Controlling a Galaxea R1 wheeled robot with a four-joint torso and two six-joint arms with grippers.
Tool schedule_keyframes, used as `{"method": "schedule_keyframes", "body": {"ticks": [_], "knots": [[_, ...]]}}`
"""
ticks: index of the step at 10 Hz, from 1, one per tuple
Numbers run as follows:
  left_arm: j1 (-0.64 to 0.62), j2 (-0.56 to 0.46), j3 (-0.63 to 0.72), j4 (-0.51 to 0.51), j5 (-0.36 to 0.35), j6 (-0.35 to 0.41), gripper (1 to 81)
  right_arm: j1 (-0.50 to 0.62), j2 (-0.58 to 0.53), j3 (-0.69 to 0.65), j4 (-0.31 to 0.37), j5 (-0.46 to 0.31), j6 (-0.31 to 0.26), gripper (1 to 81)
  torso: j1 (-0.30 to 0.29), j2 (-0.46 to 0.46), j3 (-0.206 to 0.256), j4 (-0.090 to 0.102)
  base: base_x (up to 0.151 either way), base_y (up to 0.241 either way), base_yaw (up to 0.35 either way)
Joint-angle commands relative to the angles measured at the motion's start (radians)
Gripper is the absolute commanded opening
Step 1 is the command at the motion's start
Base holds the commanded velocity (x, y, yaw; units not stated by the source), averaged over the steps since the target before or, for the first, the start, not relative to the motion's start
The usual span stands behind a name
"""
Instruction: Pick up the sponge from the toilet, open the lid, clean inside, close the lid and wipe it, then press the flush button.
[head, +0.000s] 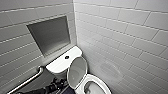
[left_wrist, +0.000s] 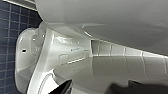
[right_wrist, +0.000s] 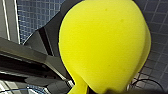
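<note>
The right end effector (right_wrist: 83, 89) is closed on the sponge (right_wrist: 105, 45) — the yellow block bulges above the pinch, held in the air over dark floor tiles rather than resting on the toilet (head: 100, 81). The left end effector (head: 58, 83) sits low beside the raised lid (head: 77, 71); whether it is wide or narrow I cannot tell. The lid stands up, leaning back toward the tank. The flush button (head: 67, 57) sits on the tank top behind it, and the bowl is open. The sponge looks light and very soft — it deforms under the grip. A hold near one end leaves a broad face free to wipe, though hard pressing would likely fold it. The lid seems smooth, slippery and hinged at the back, so its free rim is probably the best place to take it.
</note>
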Motion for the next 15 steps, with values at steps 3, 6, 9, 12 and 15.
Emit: {"method": "schedule_keyframes", "body": {"ticks": [3, 6, 9, 12, 15], "knots": [[-0.086, -0.024, 0.096, 0.089, 0.058, -0.004, 81.1, 0.004, -0.019, 0.023, -0.023, -0.049, -0.001, 1.0, 0.000, 0.000, 0.000, 0.000, 0.000, 0.000, 0.000], [-0.058, -0.019, 0.221, 0.201, 0.104, -0.004, 81.1, 0.004, 0.004, -0.006, -0.026, -0.050, -0.001, 1.0, 0.000, 0.000, 0.000, 0.000, 0.000, 0.000, 0.000], [-0.018, -0.057, 0.320, 0.371, 0.121, -0.002, 81.1, 0.009, 0.026, -0.053, -0.023, -0.051, 0.001, 1.0, 0.000, 0.000, 0.000, 0.000, 0.000, 0.000, 0.000], [0.233, -0.144, 0.355, 0.852, 0.113, 0.004, 81.1, 0.011, 0.050, -0.139, -0.020, -0.049, -0.001, 1.0, 0.000, 0.000, 0.000, 0.000, 0.000, 0.000, 0.000], [0.463, -0.165, 0.337, 1.084, 0.115, 0.011, 81.1, 0.006, 0.116, -0.228, -0.011, -0.074, 0.005, 1.0, 0.000, 0.000, 0.000, 0.000, 0.000, 0.000, 0.000]]}}
